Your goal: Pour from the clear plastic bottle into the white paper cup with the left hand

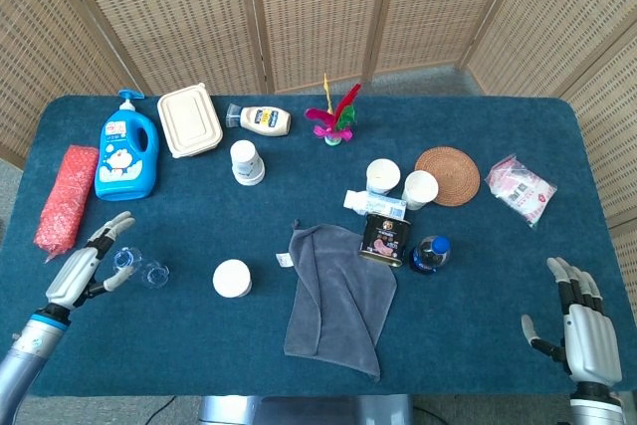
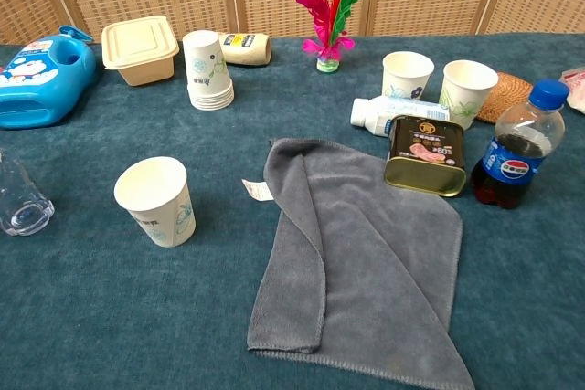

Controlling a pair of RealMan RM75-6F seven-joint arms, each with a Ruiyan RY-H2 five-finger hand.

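clear plastic bottle [image 1: 142,271] stands upright nr table's [image 1: 478,345] left edge, just right of open empty left hand [image 1: 85,268]; right hand far off.

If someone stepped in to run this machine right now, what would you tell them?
Left hand: fingers spread, holding nothing, just beside the clear plastic bottle, which stands upright on the blue tablecloth.
Right hand: open, idle at the near right edge.
The lone white paper cup stands upright to the bottle's right, apart from it.
Done: whether anything was poured cannot be told.
Left: if the cup is empty, grip the bottle, lift, tip it over the cup.
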